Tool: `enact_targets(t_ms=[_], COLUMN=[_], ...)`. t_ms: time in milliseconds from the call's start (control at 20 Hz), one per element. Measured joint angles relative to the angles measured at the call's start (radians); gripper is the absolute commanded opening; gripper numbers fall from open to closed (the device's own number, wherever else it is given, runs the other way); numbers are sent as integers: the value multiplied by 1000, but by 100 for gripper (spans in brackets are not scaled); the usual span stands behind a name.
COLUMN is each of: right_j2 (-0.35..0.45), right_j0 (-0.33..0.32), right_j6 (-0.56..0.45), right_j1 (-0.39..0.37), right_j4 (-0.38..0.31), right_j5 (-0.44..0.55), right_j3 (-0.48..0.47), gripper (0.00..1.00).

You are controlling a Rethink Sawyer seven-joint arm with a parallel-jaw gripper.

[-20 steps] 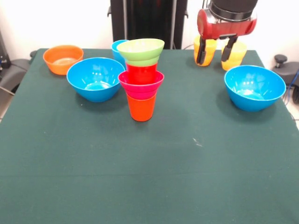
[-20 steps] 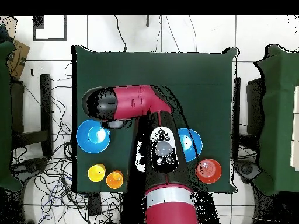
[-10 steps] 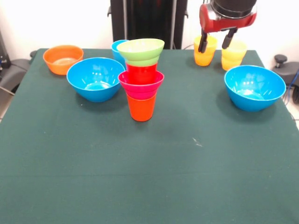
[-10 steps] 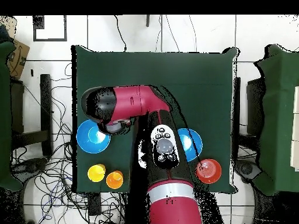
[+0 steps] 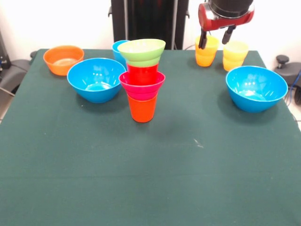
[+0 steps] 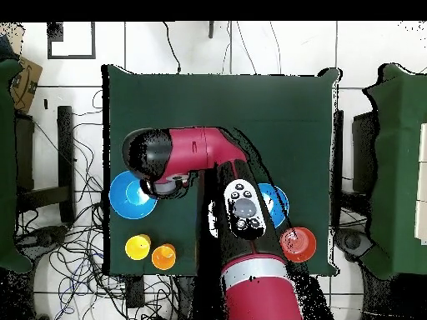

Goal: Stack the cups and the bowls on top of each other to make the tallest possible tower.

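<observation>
Green table (image 5: 94, 165): tower (image 5: 142, 80) mid, claw (image 5: 216, 38) open.

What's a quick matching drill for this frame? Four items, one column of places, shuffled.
Things:
1. lime-green bowl
2. orange cup
3. orange bowl
4. gripper

Places, front view:
A. bottom of the tower
B. above the two yellowish cups, open, holding nothing
C. top of the tower
D. alone at the table's far left corner

Pairs: 1-C, 2-A, 3-D, 4-B
</observation>
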Motion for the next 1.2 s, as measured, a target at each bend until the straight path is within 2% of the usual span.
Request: enact_targets(t_ms=[550, 800, 1200], right_j2=[42, 54, 85], right_j0=[-21, -21, -21], right_j6=[0, 0, 0], right_j1=[24, 33, 35], right_j4=[0, 0, 0], right_j5=[-3, -38, -222], right_j3=[92, 123, 190], gripper=[100, 100, 100])
